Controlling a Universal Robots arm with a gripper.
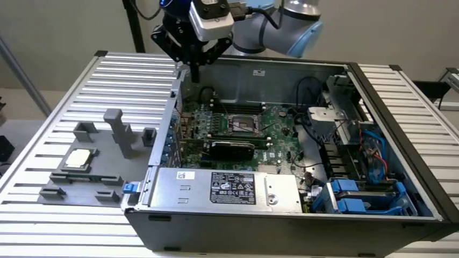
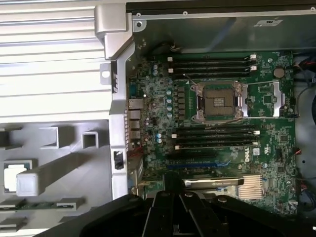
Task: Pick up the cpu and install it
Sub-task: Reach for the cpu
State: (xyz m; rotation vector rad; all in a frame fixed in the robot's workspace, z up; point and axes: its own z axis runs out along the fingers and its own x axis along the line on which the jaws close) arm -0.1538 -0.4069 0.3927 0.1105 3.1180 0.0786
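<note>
The cpu (image 1: pixel 79 157), a pale square chip, lies on the grey fixture plate (image 1: pixel 107 172) at the exterior view's left, outside the computer case. In the wrist view a grey post partly covers the cpu (image 2: pixel 14 173). The black socket frame (image 1: pixel 244 124) sits open in the middle of the green motherboard (image 2: pixel 219 101). My gripper (image 1: pixel 193 74) hangs high over the case's back left corner, far from the cpu. Its fingers meet at the tips with nothing between them, and its dark body (image 2: pixel 173 200) fills the wrist view's edge.
Grey fixture blocks and an upright post (image 1: pixel 118 131) stand around the cpu. The open case holds a silver power supply (image 1: pixel 229 188), blue drive bays (image 1: pixel 358 199) and cables. The case's metal wall (image 1: pixel 172 123) separates fixture and motherboard. A ribbed aluminium table (image 1: pixel 93 86) lies underneath.
</note>
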